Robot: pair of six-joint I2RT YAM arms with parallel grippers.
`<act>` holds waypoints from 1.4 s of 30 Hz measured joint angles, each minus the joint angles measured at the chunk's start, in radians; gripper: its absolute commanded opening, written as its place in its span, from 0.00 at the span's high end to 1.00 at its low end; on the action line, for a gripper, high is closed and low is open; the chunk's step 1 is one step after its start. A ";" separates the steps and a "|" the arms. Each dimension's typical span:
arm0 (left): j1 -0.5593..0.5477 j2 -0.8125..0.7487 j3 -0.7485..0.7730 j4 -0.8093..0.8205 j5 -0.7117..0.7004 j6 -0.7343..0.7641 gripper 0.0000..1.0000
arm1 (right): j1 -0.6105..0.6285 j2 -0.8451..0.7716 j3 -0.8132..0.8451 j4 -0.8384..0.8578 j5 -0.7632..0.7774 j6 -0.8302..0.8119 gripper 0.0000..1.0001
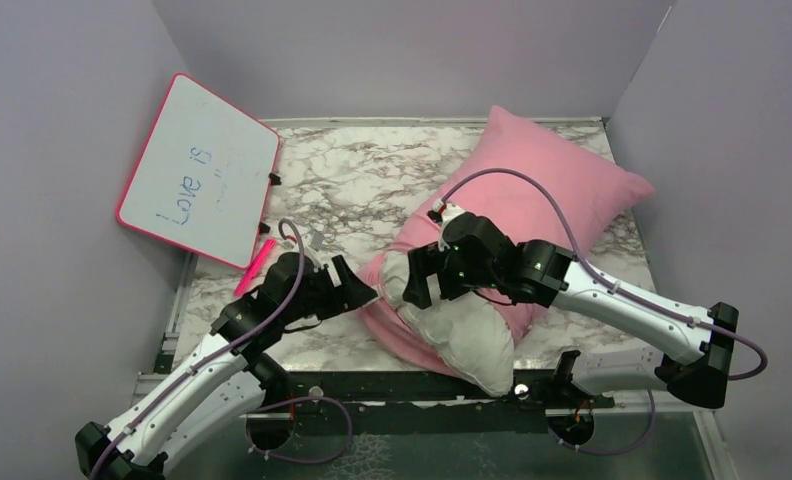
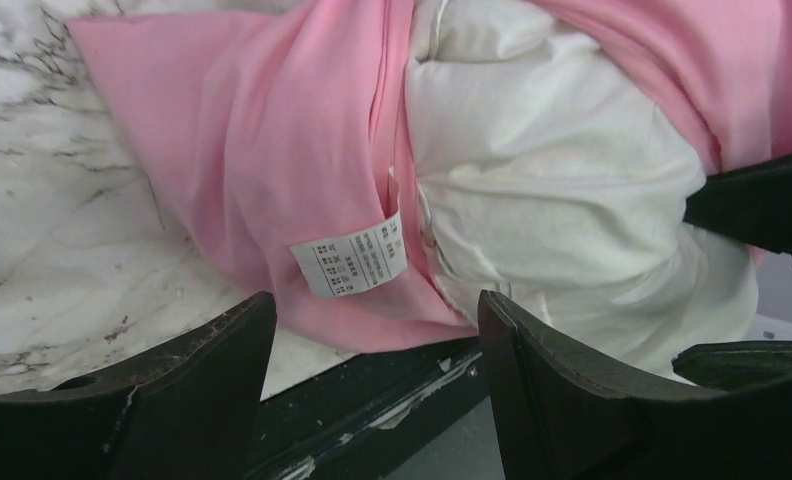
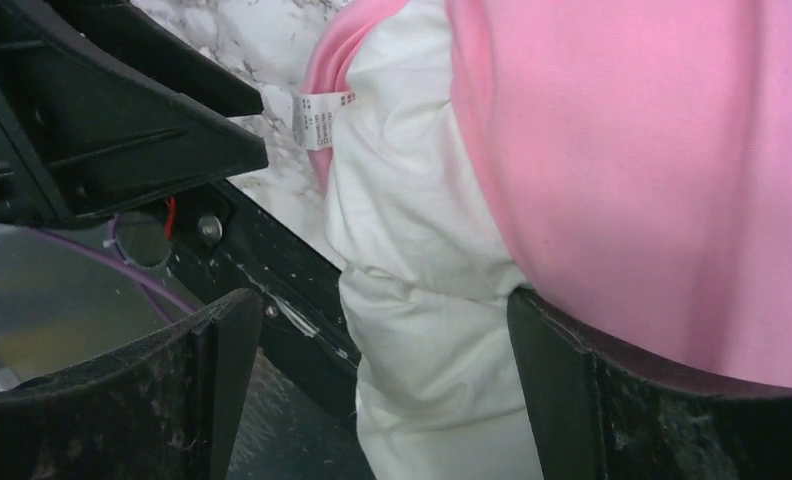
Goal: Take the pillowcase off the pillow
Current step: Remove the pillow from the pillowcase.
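Left fingers (image 2: 172, 400) and right fingers (image 3: 122, 400) spread, gripping nothing; creased white pillow (image 1: 462, 340) bulging halfway from plain pink pillowcase (image 1: 542, 180)

Matt pink cloth pillowcase (image 1: 562, 180), creased white cloth pillow (image 1: 472, 345), smooth marbled tabletop (image 1: 362, 180)

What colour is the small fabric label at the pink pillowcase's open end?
The small fabric label is white with dark print; clearest in left wrist view.

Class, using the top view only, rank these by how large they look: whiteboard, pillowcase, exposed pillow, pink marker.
1. pillowcase
2. whiteboard, though its lean toward the camera may enlarge it
3. exposed pillow
4. pink marker
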 measured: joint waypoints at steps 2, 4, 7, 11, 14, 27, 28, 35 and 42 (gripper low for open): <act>0.000 -0.021 -0.021 -0.003 0.039 -0.015 0.24 | 0.003 0.000 0.000 0.000 -0.022 -0.042 0.04; 0.000 -0.027 -0.039 -0.004 0.073 -0.022 0.24 | 0.016 0.000 0.000 0.000 -0.031 -0.074 0.07; 0.000 -0.022 -0.051 -0.005 0.114 -0.026 0.24 | 0.044 0.000 0.000 -0.004 -0.018 -0.109 0.09; 0.000 0.002 -0.052 -0.002 0.150 -0.027 0.24 | 0.101 0.016 -0.003 -0.023 0.053 -0.137 0.09; 0.000 0.019 -0.052 0.017 0.163 -0.035 0.24 | 0.154 0.051 -0.015 -0.033 0.142 -0.135 0.14; -0.003 0.211 -0.111 0.198 0.167 -0.100 0.50 | 0.176 0.099 -0.054 -0.056 0.410 0.081 0.77; -0.003 0.218 -0.111 0.203 0.167 -0.100 0.54 | 0.175 0.096 -0.056 -0.053 0.414 0.093 0.84; -0.014 0.227 -0.130 0.246 0.167 -0.096 0.38 | 0.175 0.067 -0.065 -0.044 0.421 0.154 0.99; -0.014 0.258 -0.195 0.404 0.192 -0.122 0.69 | 0.174 0.061 -0.063 -0.019 0.373 0.091 0.72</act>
